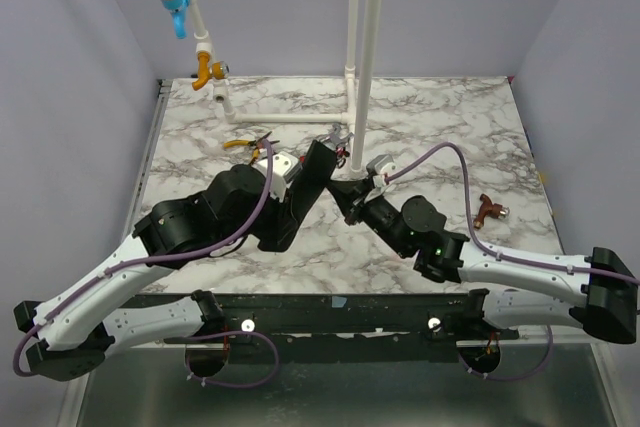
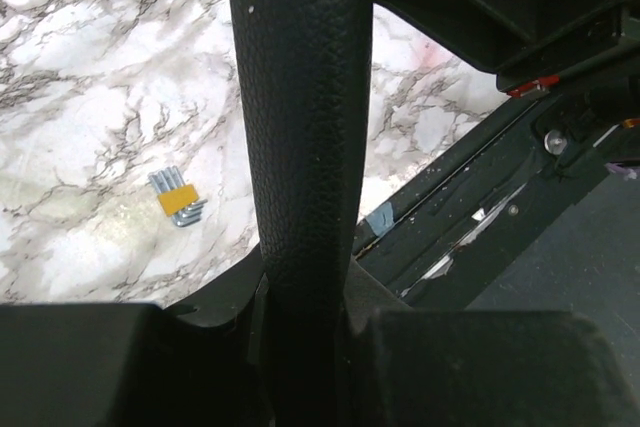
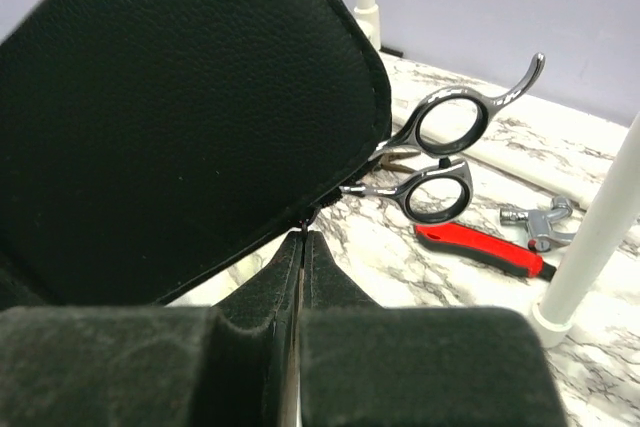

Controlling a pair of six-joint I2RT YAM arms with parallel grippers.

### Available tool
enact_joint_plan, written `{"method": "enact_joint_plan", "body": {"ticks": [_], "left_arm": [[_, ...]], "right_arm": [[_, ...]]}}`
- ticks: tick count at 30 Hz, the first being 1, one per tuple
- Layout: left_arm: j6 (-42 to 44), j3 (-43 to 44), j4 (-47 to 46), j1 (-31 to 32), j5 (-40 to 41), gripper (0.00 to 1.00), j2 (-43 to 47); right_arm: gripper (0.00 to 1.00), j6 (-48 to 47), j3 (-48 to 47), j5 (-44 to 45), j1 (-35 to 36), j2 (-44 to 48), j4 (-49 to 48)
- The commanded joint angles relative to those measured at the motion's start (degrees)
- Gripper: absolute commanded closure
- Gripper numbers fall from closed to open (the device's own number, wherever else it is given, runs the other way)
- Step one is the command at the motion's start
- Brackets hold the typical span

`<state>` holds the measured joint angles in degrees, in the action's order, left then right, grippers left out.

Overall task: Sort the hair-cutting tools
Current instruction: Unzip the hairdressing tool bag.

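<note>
Up close, the only candidate for print is the yellow band around the hex keys [image 2: 177,199], and it is too small to read. The left fingers [image 2: 110,367] are clamped on the lower edge of a black leather pouch [image 3: 190,107], which stands upright above the middle of the table [image 1: 440,127], toward its far edge. The right fingers [image 3: 420,367] are pressed together at the pouch's edge, pinching it beside the silver scissors [image 3: 497,99]. The scissors' rings stick out beyond the pouch, off the marble.

Past the scissors a red-handled tool [image 3: 470,247] lies flat, with a small silver fitting [image 3: 535,222] just beside it and a white post [image 3: 590,257] rising close by. Yellow-handled pliers [image 1: 243,143] lie toward the far edge, left of the pouch. A brown tool [image 1: 490,209] sits near the right edge, well apart from both arms. Bare marble stretches between it and the right arm, and along the far right corner.
</note>
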<state>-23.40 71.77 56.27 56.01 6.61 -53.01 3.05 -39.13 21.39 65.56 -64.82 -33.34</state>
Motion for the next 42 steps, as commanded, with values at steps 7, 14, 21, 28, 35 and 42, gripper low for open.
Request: {"method": "enact_joint_plan", "body": {"ticks": [7,14,21,28,35,42], "left_arm": [[-0.42,-1.79,-13.27,-0.70,-3.93,1.00,5.05],[-0.90,-4.59,-19.23,-1.69,-13.41,1.00,6.49],[-2.17,-7.86,-24.08,-1.76,-18.47,1.00,7.38],[-2.52,-9.20,-26.26,-3.24,-16.65,1.00,8.52],[-4.31,-13.23,-32.24,-6.58,-17.44,1.00,9.92],[-6.97,-18.94,-41.99,-7.62,-16.46,1.00,11.52]], "right_arm": [[0.99,-2.10,3.36,1.44,2.54,4.58,13.63],[0.99,-3.75,4.62,4.90,6.13,4.95,14.45],[0.99,-7.19,3.39,7.71,10.70,3.18,15.43],[0.99,-7.50,3.87,11.48,16.06,3.29,19.65],[0.99,-3.24,6.28,11.37,20.19,4.85,22.92],[0.99,1.80,7.02,10.12,24.02,2.84,21.07]]}}
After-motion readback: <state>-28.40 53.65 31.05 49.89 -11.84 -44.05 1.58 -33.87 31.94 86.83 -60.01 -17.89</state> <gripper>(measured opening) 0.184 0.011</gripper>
